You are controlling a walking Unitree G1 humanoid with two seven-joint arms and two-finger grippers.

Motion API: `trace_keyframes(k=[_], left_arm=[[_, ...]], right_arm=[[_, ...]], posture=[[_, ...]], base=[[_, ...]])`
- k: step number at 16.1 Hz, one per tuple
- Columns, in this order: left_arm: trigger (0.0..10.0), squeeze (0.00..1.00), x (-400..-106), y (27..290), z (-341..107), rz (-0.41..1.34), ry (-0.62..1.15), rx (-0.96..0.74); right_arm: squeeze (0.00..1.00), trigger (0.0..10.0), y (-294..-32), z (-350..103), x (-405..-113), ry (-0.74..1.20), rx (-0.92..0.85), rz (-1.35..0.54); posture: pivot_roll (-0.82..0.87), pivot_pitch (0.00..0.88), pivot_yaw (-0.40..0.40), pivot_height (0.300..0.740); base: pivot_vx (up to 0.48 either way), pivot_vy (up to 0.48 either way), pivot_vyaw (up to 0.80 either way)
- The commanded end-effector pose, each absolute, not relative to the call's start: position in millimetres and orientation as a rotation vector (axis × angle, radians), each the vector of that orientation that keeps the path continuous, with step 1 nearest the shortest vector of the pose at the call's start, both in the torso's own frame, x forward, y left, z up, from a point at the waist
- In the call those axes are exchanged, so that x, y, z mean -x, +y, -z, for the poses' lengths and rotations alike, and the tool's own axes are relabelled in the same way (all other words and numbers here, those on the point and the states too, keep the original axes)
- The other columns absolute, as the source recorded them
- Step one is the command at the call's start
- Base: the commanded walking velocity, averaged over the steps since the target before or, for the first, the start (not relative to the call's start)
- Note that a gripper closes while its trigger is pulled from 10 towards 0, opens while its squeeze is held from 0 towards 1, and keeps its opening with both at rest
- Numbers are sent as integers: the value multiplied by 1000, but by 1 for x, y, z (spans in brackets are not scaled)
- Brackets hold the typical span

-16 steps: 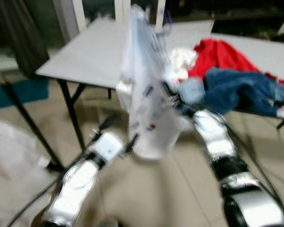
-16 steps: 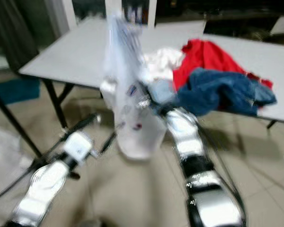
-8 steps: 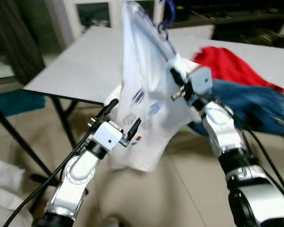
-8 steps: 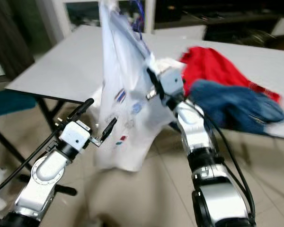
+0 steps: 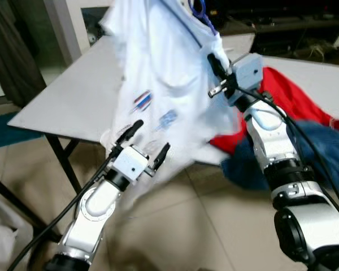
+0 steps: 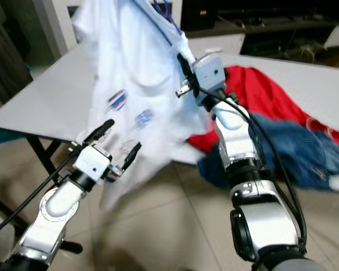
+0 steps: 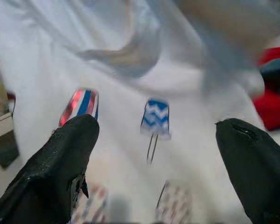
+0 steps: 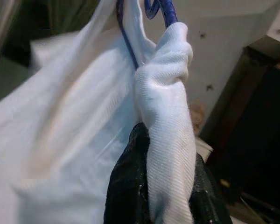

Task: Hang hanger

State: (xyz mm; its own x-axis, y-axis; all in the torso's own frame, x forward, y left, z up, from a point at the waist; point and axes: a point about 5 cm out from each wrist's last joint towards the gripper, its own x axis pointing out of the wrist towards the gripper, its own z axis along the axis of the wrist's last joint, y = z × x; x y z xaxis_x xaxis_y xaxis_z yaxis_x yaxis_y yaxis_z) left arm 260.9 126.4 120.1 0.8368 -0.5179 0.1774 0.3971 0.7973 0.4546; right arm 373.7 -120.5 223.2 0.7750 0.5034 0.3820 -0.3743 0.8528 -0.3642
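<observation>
My right gripper [image 8: 151, 186] is raised above the grey table [image 5: 68, 96], fingers pinched on the white shirt [image 5: 158, 68] and its blue hanger [image 8: 165, 11]. My left gripper [image 5: 148, 144] hovers low before the shirt's printed front, fingers spread apart and holding nothing.

Right arm raised high, right gripper [image 5: 216, 66] clamped tight, left gripper [image 5: 146, 144] lower, fingers spread

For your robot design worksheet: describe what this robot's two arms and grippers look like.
Both arms are silver, jointed segments with dark bands and black cables trailing alongside. The left gripper has a pale boxy wrist block with two long black fingers. The right gripper has a grey boxy wrist block and black fingers.
</observation>
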Motion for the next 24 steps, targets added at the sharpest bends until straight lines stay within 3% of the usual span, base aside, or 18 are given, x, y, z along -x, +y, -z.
trace_keyframes(k=[1,10,17,24], left_arm=[[10000,0,-263,133,-124,471,-307,-437],[10000,0,-263,134,-126,456,-313,-436],[10000,0,-268,137,-137,407,-376,-417],[10000,0,-281,152,-160,291,-440,-361]], right_arm=[[0,10000,-112,-234,-375,-534,258,-491],[0,10000,-110,-202,-371,-420,311,-527],[0,10000,-106,-178,-362,-384,498,-584],[0,10000,-105,-173,-361,-373,558,-578]], posture=[[70,0,-21,740],[65,0,-16,740],[61,0,-11,740],[64,0,-16,740]], base=[[472,0,0],[416,0,0],[0,0,0],[0,0,0]])
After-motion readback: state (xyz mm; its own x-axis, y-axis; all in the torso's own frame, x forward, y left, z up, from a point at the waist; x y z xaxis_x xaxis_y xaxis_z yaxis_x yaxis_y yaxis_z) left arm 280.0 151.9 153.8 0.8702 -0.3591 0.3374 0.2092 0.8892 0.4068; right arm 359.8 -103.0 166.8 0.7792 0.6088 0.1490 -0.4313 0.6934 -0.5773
